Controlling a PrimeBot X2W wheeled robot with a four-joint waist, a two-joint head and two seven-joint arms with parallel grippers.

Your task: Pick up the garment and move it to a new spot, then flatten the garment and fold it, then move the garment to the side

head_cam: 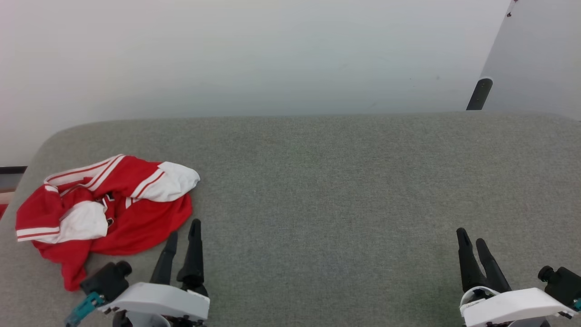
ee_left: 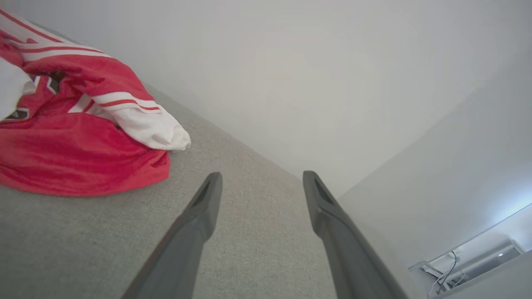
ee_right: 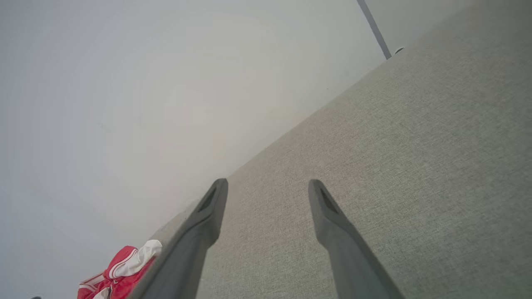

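Fingers on both sides are hanging spread and empty. Left fingers [head_cam: 194,254] are hovering near left, just beside the garment [head_cam: 140,227], which is lying crumpled at the left end of the grey table [head_cam: 327,181]. Right fingers [head_cam: 468,265] are hovering well apart, near right. Left looks best placed for the pickup.

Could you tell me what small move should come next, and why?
Probably ease the left gripper forward-left onto the garment: it lies crumpled beside those open, empty jaws, while the right gripper sits far off.
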